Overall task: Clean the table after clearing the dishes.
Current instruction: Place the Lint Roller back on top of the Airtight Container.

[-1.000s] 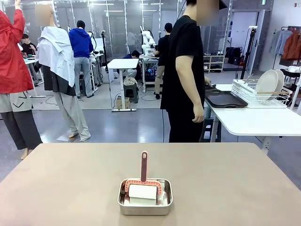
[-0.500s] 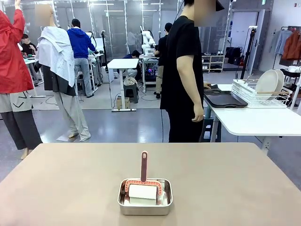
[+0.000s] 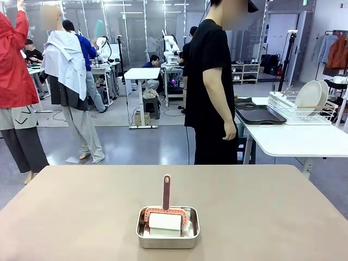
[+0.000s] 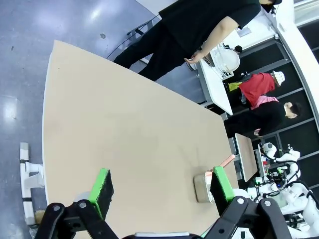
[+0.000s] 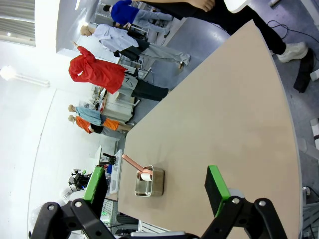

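Observation:
The beige table (image 3: 81, 212) carries a small steel pan (image 3: 167, 227) near its front middle. A cleaning roller (image 3: 166, 217) with a red handle lies in the pan. At the far side a person in black (image 3: 212, 81) stands turned toward a white side table (image 3: 293, 138). White plates (image 3: 311, 95) stand in a wire rack there, beside dark trays (image 3: 260, 115). In the left wrist view my left gripper (image 4: 162, 186) is open above the table (image 4: 124, 129), with the pan (image 4: 202, 185) by its right pad. My right gripper (image 5: 155, 188) is open too, high over the table (image 5: 219, 114) and the pan (image 5: 148, 181).
The wire rack (image 3: 296, 111) stands at the right end of the white side table. Other people work at benches far behind. The beige table's rounded far corners (image 3: 46, 168) mark its edge.
Nothing on the beige table has moved. A person in blue far in the background has walked left. The person in black has stayed by the white table.

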`<act>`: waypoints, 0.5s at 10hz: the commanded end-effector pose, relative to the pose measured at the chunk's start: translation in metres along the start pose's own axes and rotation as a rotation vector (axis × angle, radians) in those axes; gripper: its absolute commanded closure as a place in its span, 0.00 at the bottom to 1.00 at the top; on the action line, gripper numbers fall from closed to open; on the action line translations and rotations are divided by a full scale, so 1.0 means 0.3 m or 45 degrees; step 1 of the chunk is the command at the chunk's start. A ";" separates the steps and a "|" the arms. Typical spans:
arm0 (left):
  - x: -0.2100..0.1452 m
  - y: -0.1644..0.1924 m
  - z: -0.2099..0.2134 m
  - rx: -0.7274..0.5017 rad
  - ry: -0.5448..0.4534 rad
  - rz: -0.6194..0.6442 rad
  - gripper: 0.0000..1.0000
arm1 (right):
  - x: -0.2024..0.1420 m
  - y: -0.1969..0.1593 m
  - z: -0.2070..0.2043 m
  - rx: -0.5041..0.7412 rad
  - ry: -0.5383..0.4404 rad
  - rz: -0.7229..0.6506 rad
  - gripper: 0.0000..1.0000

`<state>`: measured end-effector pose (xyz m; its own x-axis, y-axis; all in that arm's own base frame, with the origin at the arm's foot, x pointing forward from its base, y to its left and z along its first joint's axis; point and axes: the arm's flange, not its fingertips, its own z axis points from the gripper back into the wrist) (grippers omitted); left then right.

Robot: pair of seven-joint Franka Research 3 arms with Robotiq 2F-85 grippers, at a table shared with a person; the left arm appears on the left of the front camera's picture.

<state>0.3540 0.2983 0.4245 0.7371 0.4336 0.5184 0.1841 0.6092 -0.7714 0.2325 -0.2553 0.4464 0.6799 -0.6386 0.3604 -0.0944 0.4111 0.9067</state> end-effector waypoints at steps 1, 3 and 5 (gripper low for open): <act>-0.010 0.002 0.011 -0.013 0.013 -0.008 0.00 | 0.005 0.005 -0.002 0.004 -0.014 0.007 0.00; -0.010 0.002 0.011 -0.013 0.013 -0.008 0.00 | 0.005 0.005 -0.002 0.004 -0.014 0.007 0.00; -0.010 0.002 0.011 -0.013 0.013 -0.008 0.00 | 0.005 0.005 -0.002 0.004 -0.014 0.007 0.00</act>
<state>0.3540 0.2983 0.4244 0.7374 0.4335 0.5180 0.1843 0.6087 -0.7717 0.2325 -0.2553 0.4464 0.6799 -0.6386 0.3604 -0.0944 0.4111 0.9067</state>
